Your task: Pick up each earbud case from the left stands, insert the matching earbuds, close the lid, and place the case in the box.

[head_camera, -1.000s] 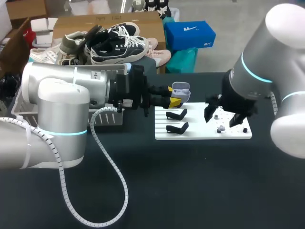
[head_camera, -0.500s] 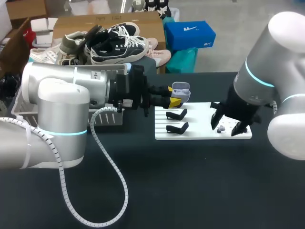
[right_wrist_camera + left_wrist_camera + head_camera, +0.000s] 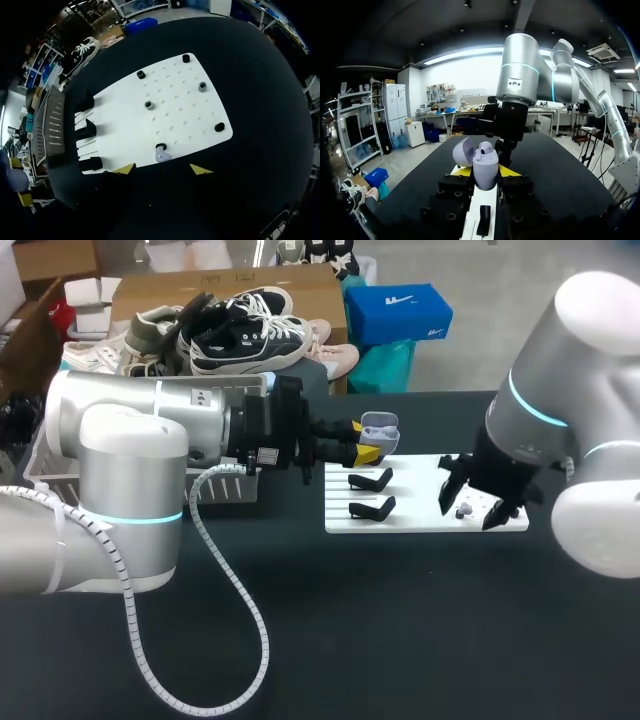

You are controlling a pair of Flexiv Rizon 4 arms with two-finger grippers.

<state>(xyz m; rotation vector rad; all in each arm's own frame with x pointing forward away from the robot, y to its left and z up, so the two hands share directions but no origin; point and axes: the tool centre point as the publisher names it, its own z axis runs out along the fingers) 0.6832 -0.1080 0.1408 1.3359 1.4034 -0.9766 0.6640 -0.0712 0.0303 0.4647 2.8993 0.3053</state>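
We had one lavender earbud case (image 3: 485, 164), its rounded lid tipped open and one earbud showing inside, pinched between our left gripper's (image 3: 486, 173) fingers over the white board's (image 3: 180, 115) end with three black stands (image 3: 88, 129), while our right gripper (image 3: 162, 170) hung, fingers spread, over one loose lavender earbud (image 3: 161, 156).

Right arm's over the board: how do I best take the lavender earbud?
Grip the lavender earbud across its rounded body, coming straight down. It lies low on the white board beside a black peg, so the open right gripper should straddle it.
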